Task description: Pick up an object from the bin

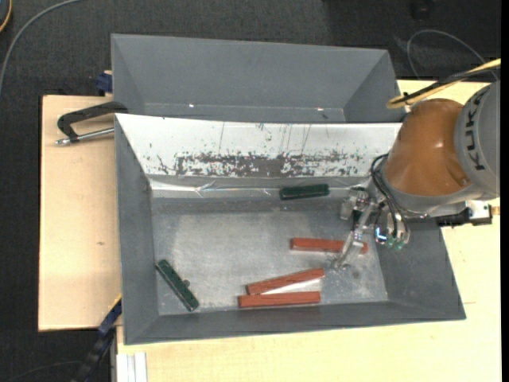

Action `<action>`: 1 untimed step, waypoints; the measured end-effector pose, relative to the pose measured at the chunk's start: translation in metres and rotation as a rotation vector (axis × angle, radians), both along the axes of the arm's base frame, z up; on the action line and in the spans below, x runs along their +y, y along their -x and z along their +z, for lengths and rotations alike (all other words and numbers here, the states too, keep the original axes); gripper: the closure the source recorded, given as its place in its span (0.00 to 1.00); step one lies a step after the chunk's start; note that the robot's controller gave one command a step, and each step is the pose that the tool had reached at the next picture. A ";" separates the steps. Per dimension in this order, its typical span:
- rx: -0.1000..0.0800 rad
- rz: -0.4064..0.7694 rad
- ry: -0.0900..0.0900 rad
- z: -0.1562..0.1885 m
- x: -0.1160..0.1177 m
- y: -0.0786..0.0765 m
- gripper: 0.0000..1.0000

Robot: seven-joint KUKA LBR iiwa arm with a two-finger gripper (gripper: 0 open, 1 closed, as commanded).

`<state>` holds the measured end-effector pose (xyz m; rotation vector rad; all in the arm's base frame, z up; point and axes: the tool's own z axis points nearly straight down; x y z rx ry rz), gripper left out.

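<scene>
Right of centre in the grey bin [135, 237], the gripper [347, 259] hangs low over a red-brown bar [314, 245]'s right end, seemingly placed to grasp it; whether its claw is clenched cannot be told.

Robotics lab: KUKA arm [433, 153] over grey metal bin [238, 70], cables [64, 3] across dark carpet [238, 6].

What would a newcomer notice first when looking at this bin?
The robot arm's big orange cover at the right, reaching into the grey metal bin. Three red-brown flat sticks lie by its tip, front right; one dark green bar at the back wall, another front left.
</scene>
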<state>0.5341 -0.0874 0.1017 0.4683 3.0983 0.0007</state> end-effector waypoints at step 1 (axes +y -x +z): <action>0.000 0.020 -0.003 -0.001 0.040 -0.019 0.00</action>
